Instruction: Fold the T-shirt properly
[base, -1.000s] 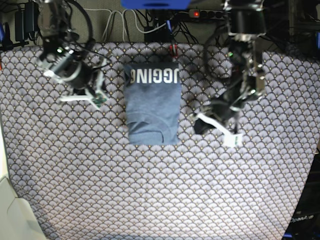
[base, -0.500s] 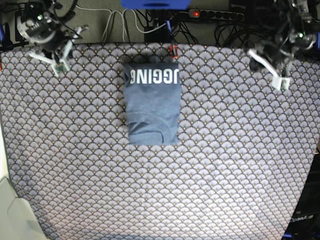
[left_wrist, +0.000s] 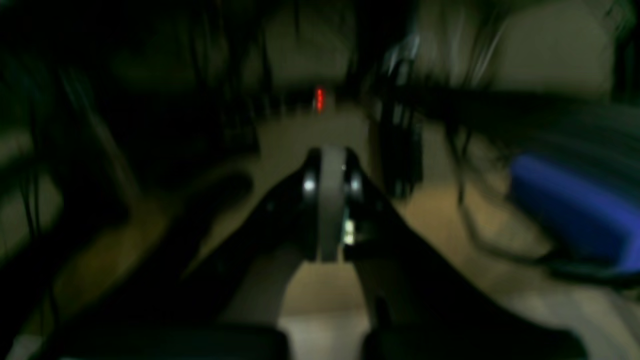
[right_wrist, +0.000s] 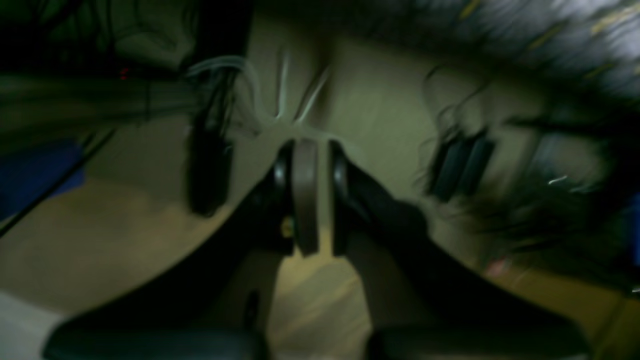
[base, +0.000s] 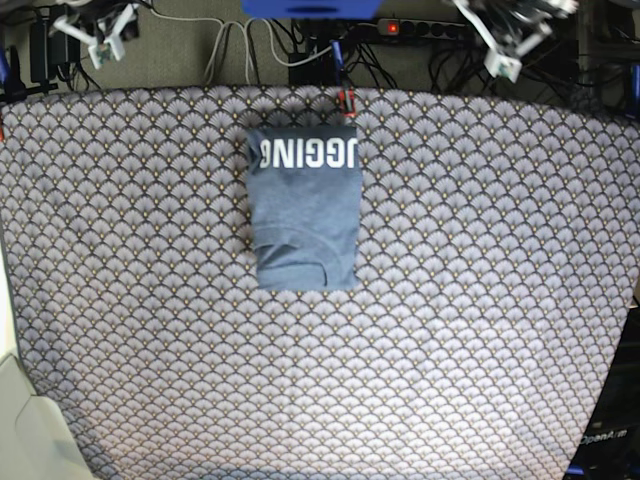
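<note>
The T-shirt (base: 305, 205) lies folded into a neat upright rectangle at the middle back of the patterned table cover (base: 450, 330), its white lettering upside down along the far edge. Both arms are raised off the table at the top corners. My left gripper (base: 503, 55) is up at the top right, far from the shirt. In its blurred wrist view the left gripper (left_wrist: 330, 165) is shut and holds nothing. My right gripper (base: 100, 42) is at the top left. Its wrist view shows the right gripper (right_wrist: 306, 150) shut and bare, pointing at the floor and cables.
A power strip (base: 420, 28) with a red light and tangled cables runs behind the table's back edge. A small red clip (base: 346, 100) sits just beyond the shirt. A blue object (base: 310, 6) is at the top centre and a white surface (base: 25, 430) at the bottom left.
Both arms have swung up and back from over the table to the top corners of the base view. The folded T-shirt has not moved.
</note>
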